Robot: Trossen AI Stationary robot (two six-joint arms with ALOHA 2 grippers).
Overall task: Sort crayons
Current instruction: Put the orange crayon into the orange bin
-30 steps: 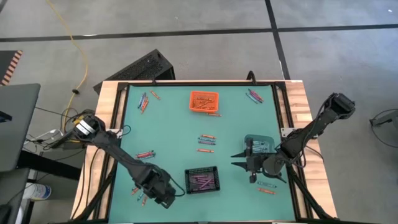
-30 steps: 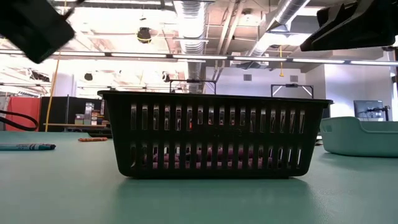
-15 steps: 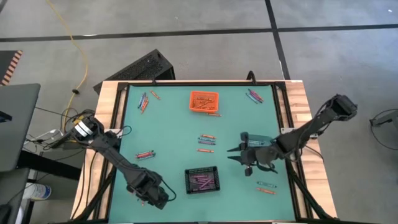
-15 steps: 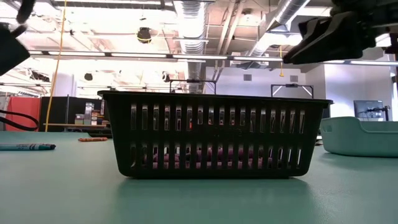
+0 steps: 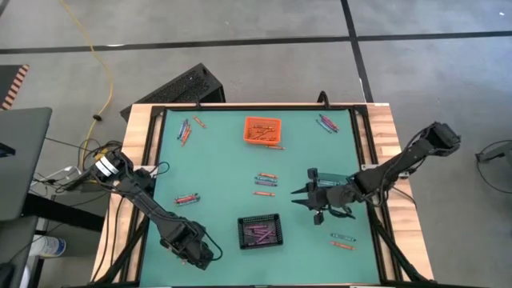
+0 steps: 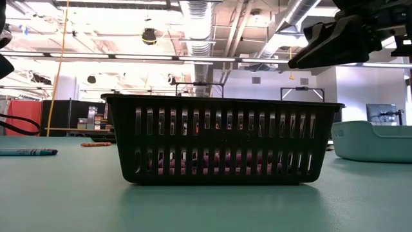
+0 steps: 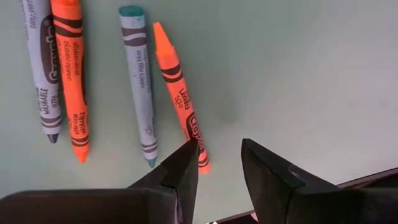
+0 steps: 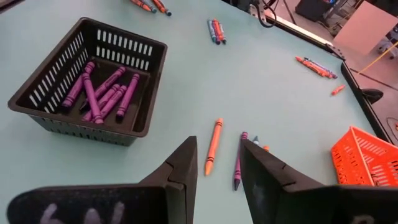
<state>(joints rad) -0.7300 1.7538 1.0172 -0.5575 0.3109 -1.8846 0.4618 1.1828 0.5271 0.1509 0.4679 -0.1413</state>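
1. Crayons lie scattered over the green table [image 5: 224,160]: a cluster at mid-table [image 5: 266,181], a few near the far-left corner [image 5: 186,130], a few near the far-right corner [image 5: 326,122], three on the left side [image 5: 186,198] and 2 at the near right [image 5: 342,241]
2. Black bin [image 5: 260,232] at the near middle holds purple crayons [image 8: 102,93]; the orange bin [image 5: 262,130] at the far middle holds orange ones
3. Left gripper [image 5: 200,254] hangs low over the near-left corner of the table, left of the black bin; its fingers [image 7: 183,167] stand apart with nothing between them
4. Under the left gripper lie 4 crayons side by side: a grey-purple one [image 7: 42,62], an orange one [image 7: 73,81], a teal-blue one [image 7: 139,84] and another orange one [image 7: 180,96] whose lower end sits just beside the finger tip
5. Right gripper [image 5: 302,198] hovers over the table right of centre, between the mid-table cluster and the teal bin [image 6: 373,140]; its fingers [image 8: 180,168] are apart and empty
6. Ahead of the right gripper lie an orange crayon [image 8: 213,147] and a purple crayon [image 8: 239,160], near each other, with the black bin off to one side
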